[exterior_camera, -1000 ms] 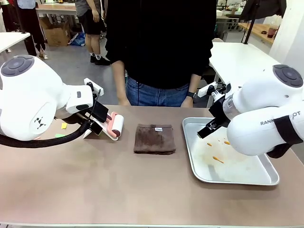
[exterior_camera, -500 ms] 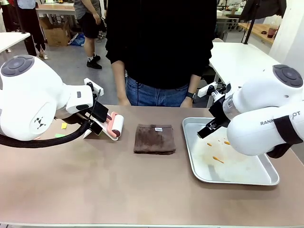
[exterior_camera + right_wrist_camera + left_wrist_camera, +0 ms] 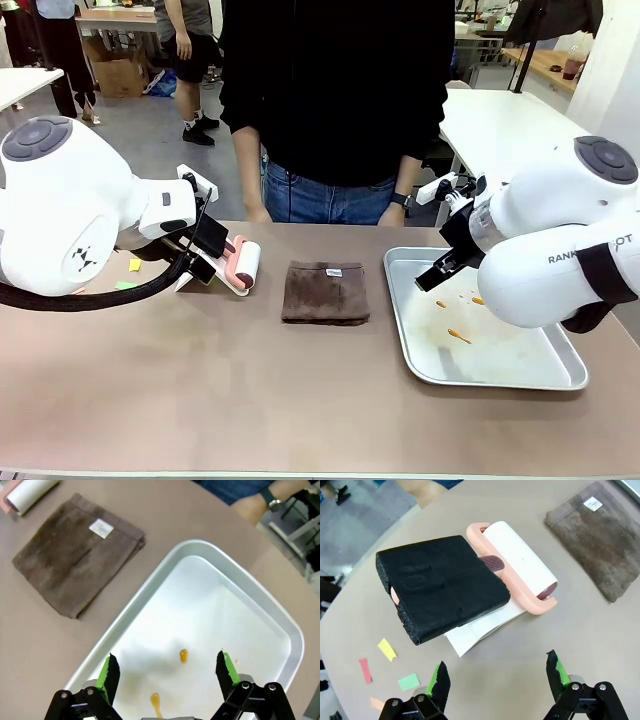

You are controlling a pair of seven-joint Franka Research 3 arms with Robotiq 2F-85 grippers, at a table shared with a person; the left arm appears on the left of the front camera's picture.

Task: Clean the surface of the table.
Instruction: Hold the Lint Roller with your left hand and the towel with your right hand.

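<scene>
Nothing has moved on the table (image 3: 200, 400), which lies under both arms. The left gripper (image 3: 495, 677) and right gripper (image 3: 167, 672) hang open, holding nothing; the tray (image 3: 510, 362) sits at 3 o'clock from the cloth (image 3: 325, 292).

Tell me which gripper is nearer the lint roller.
Left. The left gripper hovers open just short of the lint roller; the right gripper hangs over the tray, beyond the cloth.

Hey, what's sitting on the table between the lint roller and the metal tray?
A folded brown cloth, lying flat on the table between the lint roller and the tray, touching neither; the front view shows it.
</scene>
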